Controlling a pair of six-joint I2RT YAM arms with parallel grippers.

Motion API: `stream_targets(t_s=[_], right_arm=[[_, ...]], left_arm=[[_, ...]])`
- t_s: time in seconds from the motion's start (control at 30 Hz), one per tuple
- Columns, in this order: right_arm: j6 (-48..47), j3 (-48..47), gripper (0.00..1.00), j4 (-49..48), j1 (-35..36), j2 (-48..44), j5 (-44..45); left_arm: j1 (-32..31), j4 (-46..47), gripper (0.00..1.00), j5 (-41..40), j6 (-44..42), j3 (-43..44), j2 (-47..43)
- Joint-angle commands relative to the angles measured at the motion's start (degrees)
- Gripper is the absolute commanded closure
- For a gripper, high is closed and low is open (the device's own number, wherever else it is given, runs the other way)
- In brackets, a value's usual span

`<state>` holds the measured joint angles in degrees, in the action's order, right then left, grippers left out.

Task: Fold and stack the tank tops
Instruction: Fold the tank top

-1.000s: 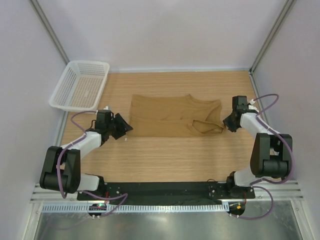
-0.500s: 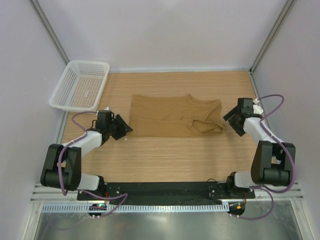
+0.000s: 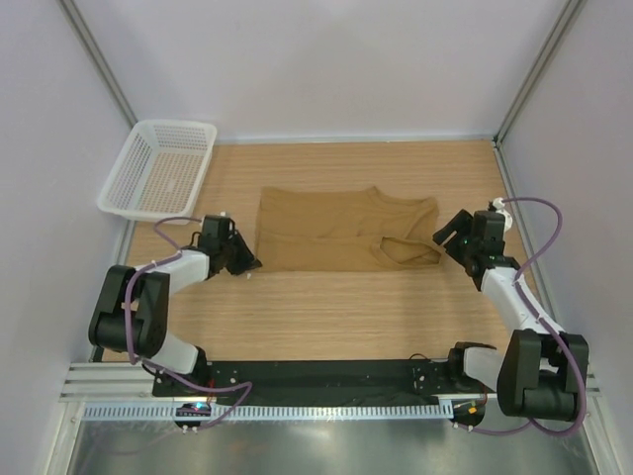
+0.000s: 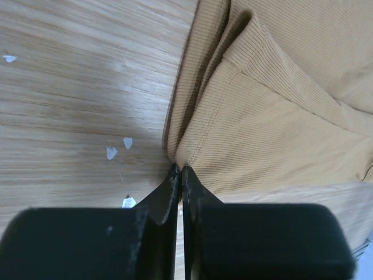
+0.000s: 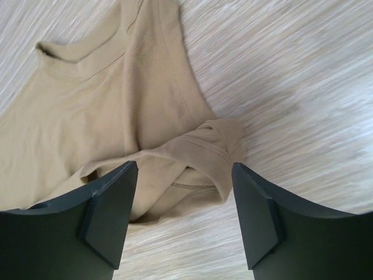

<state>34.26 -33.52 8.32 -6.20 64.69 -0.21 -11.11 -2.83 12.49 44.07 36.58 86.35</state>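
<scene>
We are looking down into a pale-walled cell where a wooden desk (image 3: 326, 317) is filling the floor between the two arms. The tank top (image 3: 336, 228) is lying flat around the middle of the desk. It is tan-brown, plain and finely ribbed, with its hem end pointing left and its neckline and straps pointing right. One strap is curling into a loop at the near right corner, and at the left end the cloth is lying in stacked folds.

A white mesh basket (image 3: 158, 168) is sitting at the far left corner, well apart from the cloth, with its mesh floor showing.

Both arms are reaching low and inward from the near edge, one toward each end of the garment. The right tool (image 3: 447, 233) is hanging just beside the strap end with its fingers (image 5: 108, 216) spread wide, and the looped strap is showing between them. The left tool (image 4: 179, 172) is resting at the near left corner of the garment with its jaws pressed together. Its tips are touching the hem's edge, but we are not able to tell whether any cloth is caught. A few white flecks (image 4: 111, 153) are lying on the wood just beside it.
</scene>
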Motion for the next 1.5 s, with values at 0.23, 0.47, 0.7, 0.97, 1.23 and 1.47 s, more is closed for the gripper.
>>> stream_targets(t_s=[0.23, 0.47, 0.7, 0.97, 1.23, 1.47], right_arm=[[-3.41, -0.23, 0.38, -3.85, 4.61, -2.28, -9.73], [-7.54, -7.26, 0.39, 11.71, 17.70, 0.96, -3.31], [-10.17, -9.11, 0.34, 12.34, 21.31, 11.05, -3.22], [-12.20, -12.53, 0.36, 11.19, 26.05, 17.31, -2.70], [-12.90, -15.87, 0.40, 13.13, 29.05, 21.97, 5.03], [-12.73, -18.43, 0.40, 16.56, 30.54, 23.65, 11.10]], left_arm=[[-0.75, -2.96, 1.00, -0.89, 0.31, -3.18, -7.41], [-0.66, -5.61, 1.00, -1.15, 0.31, -5.37, -11.46], [-0.31, -7.19, 1.00, -1.68, -0.92, -5.99, -11.90], [2.94, -8.86, 1.00, -0.63, -2.77, -4.06, -10.50], [4.26, -6.93, 1.00, 0.43, -2.77, -3.97, -8.04], [4.61, -6.40, 1.00, 0.60, -3.03, -3.97, -8.30]])
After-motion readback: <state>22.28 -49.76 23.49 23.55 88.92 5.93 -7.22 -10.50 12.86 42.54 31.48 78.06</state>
